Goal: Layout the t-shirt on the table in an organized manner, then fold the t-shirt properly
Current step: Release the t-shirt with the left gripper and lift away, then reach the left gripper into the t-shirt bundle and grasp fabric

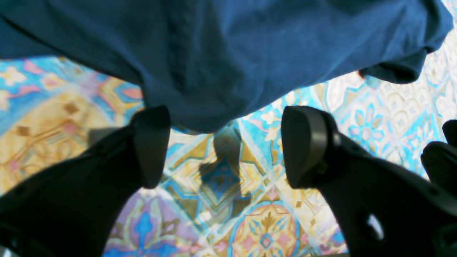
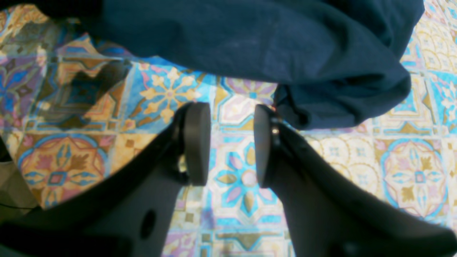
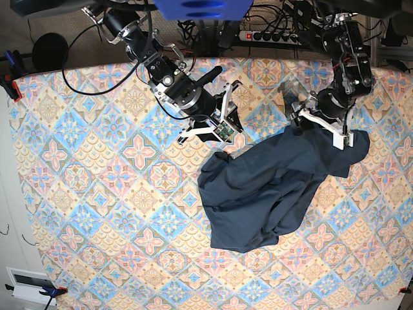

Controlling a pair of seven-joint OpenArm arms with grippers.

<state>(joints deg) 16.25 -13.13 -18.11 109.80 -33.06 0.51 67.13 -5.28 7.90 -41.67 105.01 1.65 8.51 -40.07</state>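
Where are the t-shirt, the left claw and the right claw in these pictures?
t-shirt (image 3: pixel 271 194), base view, middle of the crumpled body.
left claw (image 1: pixel 225 146), left wrist view, gap between open fingertips.
right claw (image 2: pixel 232 144), right wrist view, gap between parted fingertips.

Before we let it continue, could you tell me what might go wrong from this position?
The t-shirt lies crumpled, so a pinch may catch several layers.
The left hand stands open just short of the hem; closing now might grab nothing.
The right hand, also open, sits beside a rolled edge and could push it along the table rather than grip it.
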